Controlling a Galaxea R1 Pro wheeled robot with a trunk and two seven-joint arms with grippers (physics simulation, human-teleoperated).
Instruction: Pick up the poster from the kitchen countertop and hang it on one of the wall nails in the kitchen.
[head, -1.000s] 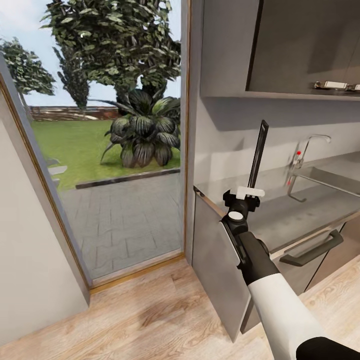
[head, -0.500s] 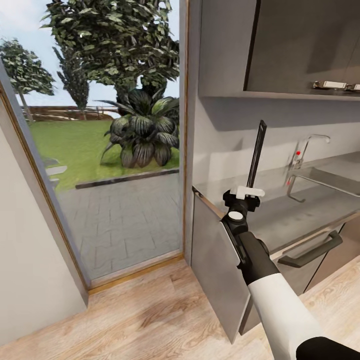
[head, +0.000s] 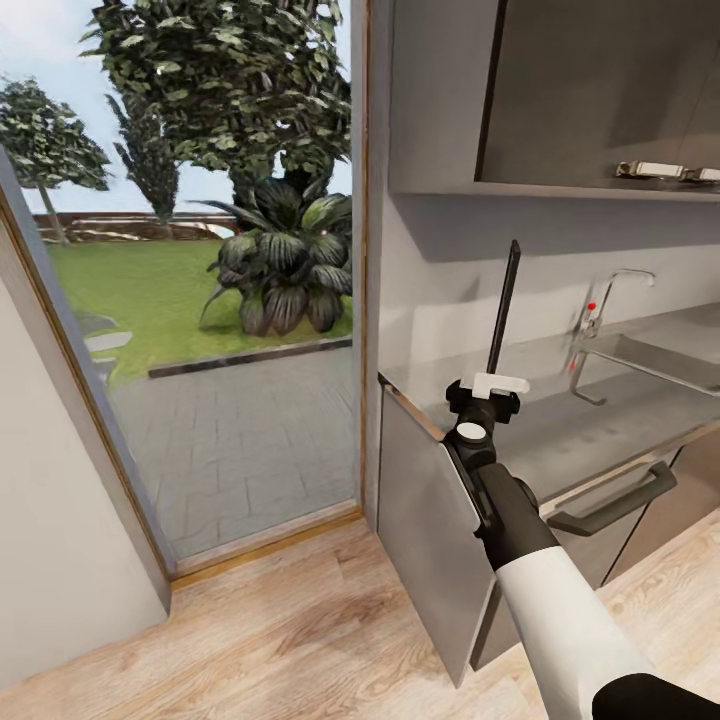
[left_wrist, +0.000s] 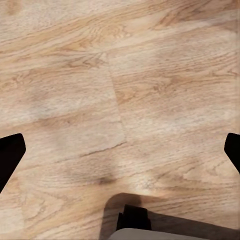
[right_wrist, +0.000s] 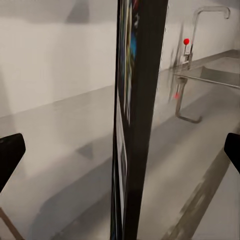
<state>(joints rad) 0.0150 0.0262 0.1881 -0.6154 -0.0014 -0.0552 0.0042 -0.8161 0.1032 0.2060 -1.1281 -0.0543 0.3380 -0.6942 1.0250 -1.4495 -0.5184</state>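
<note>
Carrying step: right gripper (head: 487, 392) fingers clamp the poster (head: 503, 306) upright above the bench (head: 600, 415) corner; left fingers spread, empty. Next, find a wall nail.

My right arm (head: 560, 610) wears a smooth white shell along the forearm, turning to black casing at the wrist, with a black elbow cover at the near end. A white round cap (head: 470, 432) sits before my black right gripper (head: 487, 392), topped by a white crossbar.
</note>
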